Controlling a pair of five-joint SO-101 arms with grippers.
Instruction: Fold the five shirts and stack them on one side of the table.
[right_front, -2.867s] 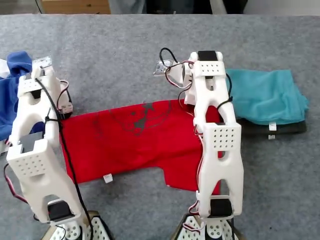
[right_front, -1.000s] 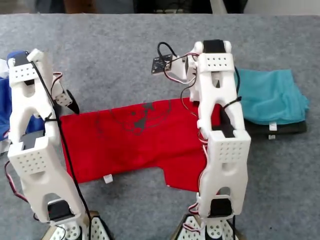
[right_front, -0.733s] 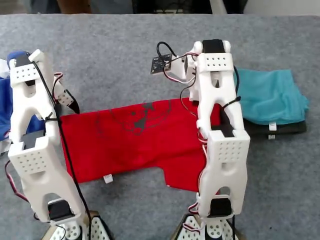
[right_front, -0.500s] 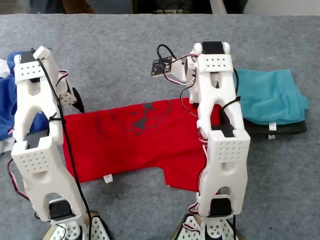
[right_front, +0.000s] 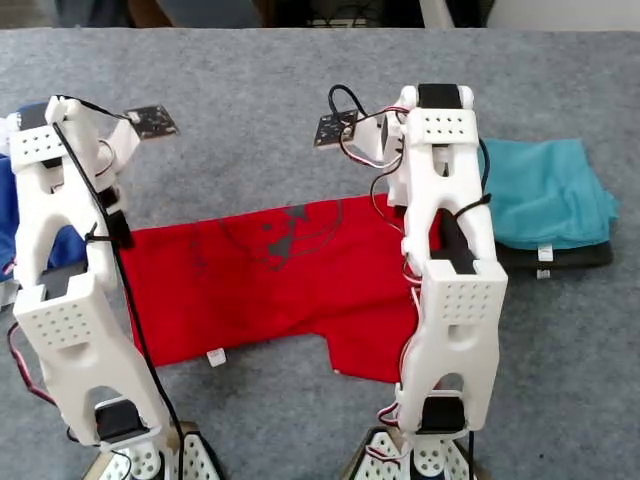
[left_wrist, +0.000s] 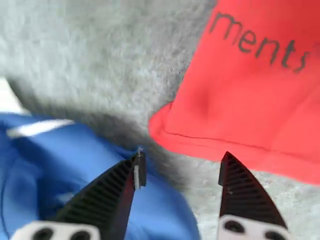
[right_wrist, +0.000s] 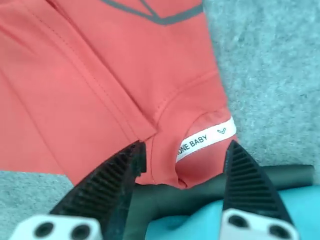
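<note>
Holding both pairs of fingers apart, I am aiming the left gripper (left_wrist: 183, 159) at the 10 o'clock corner of the flat red shirt (right_front: 270, 280) and the right gripper (right_wrist: 185, 147) at its 3 o'clock collar, planning matched edge pinches.

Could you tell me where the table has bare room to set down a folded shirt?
The widest bare table runs along the far edge, beyond the red shirt. Another patch lies on the near side of the teal shirt and dark shirt stack. The left edge is crowded by the blue shirt.
</note>
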